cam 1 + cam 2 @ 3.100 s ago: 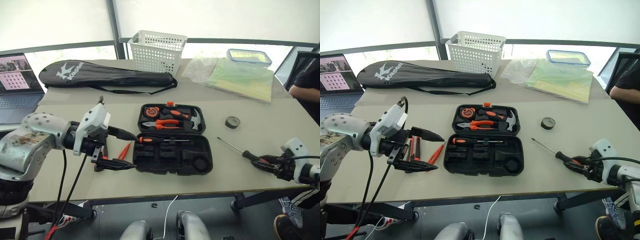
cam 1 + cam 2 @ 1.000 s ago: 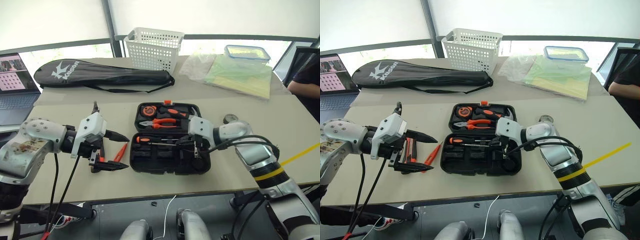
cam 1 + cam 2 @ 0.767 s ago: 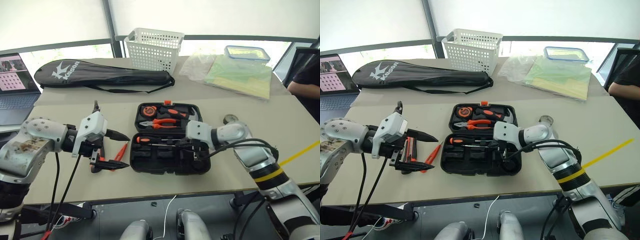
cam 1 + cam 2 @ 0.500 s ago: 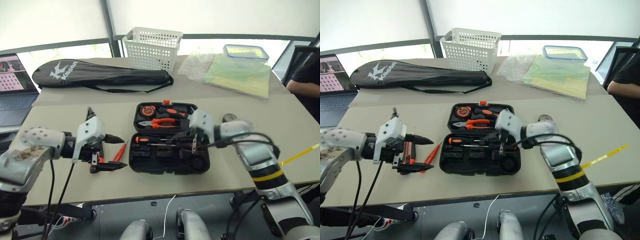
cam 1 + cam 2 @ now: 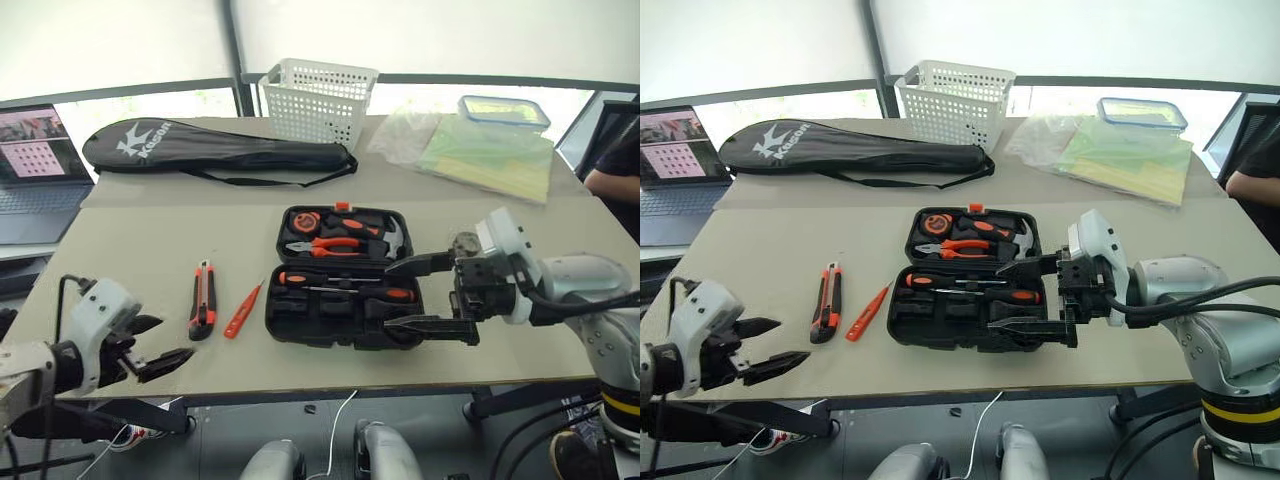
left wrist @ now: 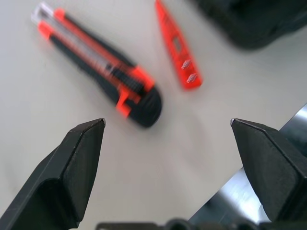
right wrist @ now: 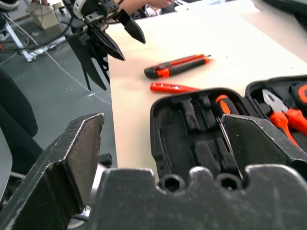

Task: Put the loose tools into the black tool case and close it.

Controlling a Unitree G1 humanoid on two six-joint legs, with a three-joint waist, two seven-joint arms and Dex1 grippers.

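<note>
The black tool case (image 5: 345,318) lies open in the middle of the table. Two orange-and-black screwdrivers (image 5: 385,293) rest in its near half. On the table left of it lie the orange tester screwdriver (image 5: 243,310) and the orange-black utility knife (image 5: 202,313). The small black tape roll (image 5: 462,243) peeks out behind my right hand. My right gripper (image 5: 388,297) hangs open and empty over the case's right part, pointing left. My left gripper (image 5: 172,340) stands open and empty off the table's front left edge, with the knife (image 6: 103,72) and tester (image 6: 177,52) beyond its fingers.
Pliers (image 5: 325,246), a hammer and a tape measure fill the case's far half. A long black racket bag (image 5: 220,150), a white basket (image 5: 318,100) and plastic sheets with a lidded box (image 5: 485,150) line the back. A laptop (image 5: 35,170) stands at left, and a person's arm (image 5: 615,170) shows at right.
My right gripper opened, left a screwdriver in the case, then rose and drew back to the right. My left arm dropped away from the knife toward the front left edge.
</note>
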